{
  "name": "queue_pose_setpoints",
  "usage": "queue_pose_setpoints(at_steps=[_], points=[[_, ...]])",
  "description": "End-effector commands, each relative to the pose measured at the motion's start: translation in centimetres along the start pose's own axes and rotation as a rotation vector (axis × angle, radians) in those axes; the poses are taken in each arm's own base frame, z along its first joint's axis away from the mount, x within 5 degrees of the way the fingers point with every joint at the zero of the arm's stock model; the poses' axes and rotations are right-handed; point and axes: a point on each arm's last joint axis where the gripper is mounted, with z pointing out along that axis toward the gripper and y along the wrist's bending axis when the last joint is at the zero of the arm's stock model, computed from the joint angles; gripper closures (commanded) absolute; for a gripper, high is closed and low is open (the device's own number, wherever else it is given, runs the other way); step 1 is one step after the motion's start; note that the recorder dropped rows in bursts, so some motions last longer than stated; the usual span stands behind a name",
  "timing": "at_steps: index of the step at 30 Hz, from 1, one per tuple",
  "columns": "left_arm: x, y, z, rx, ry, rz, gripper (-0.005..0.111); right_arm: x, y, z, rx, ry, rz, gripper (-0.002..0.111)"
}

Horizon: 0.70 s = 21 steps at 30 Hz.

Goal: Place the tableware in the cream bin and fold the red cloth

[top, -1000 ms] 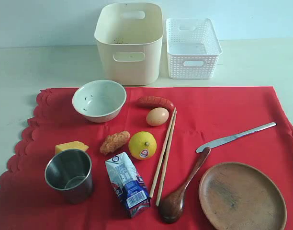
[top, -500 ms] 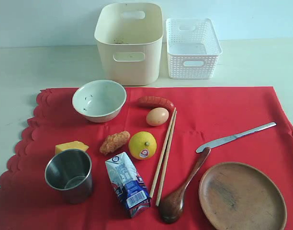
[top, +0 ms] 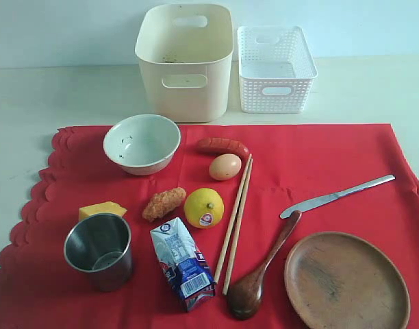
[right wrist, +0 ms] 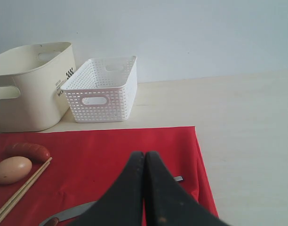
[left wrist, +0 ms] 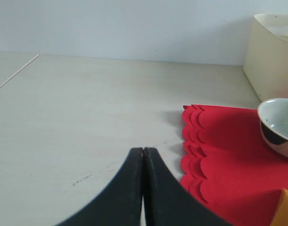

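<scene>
Cloth (top: pixel 319 171) flat, bowl (top: pixel 142 142), cup (top: pixel 98 250), plate (top: pixel 346 279) on it; cream bin (top: pixel 185 62) upper center; left gripper (left wrist: pixel 143 150), right gripper (right wrist: pixel 145 154) both clenched, grasping nothing.

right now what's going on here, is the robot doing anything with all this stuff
Nothing is being handled. The left gripper and the right gripper are both shut and hold nothing. The white bowl, steel cup, chopsticks, knife, wooden spoon and wooden plate all lie on the red cloth, which is spread flat. None is in the cream bin.
</scene>
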Motion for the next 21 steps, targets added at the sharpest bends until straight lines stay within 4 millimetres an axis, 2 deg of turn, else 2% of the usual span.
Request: queue_pose_setpoints(at_steps=[1, 9, 21], points=[[0.1, 0.0, 0.0, 0.006, -0.006, -0.005, 0.106, 0.1, 0.0, 0.0, -0.003, -0.009, -0.002, 0.108], [0.1, 0.0, 0.0, 0.006, -0.006, -0.005, 0.106, -0.1, 0.0, 0.0, -0.003, -0.022, -0.007, 0.108], [0.1, 0.0, 0.0, 0.006, -0.006, -0.005, 0.106, -3.0, 0.3, -0.6, -0.031, -0.359, -0.009, 0.108]])
